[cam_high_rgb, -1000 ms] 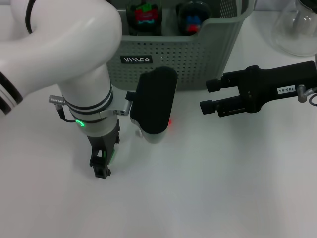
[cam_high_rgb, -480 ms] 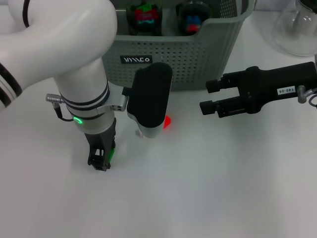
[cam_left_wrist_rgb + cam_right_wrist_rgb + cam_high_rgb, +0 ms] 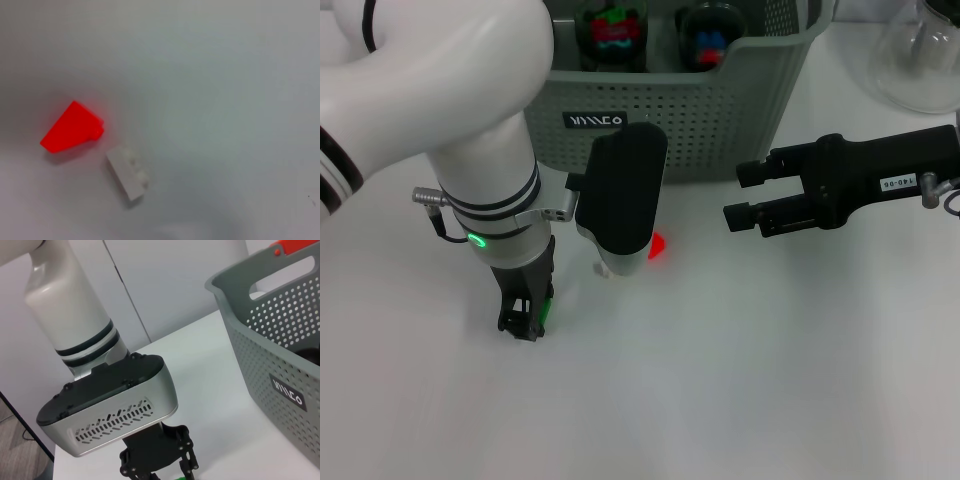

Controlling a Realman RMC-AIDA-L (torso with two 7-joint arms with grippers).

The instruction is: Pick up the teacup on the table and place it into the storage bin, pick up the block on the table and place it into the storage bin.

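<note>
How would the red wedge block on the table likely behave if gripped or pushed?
The red wedge block looks like hard moulded plastic, so it is probably stiff and light. Its sloped face could let a pinch slip off. It lies flat close to a white block, so a push should slide it rather than roll it.

Clear glass flask [image 3: 923, 55] at table's [image 3: 740, 380] far right corner; white wall panels [image 3: 165, 285] behind table.
</note>
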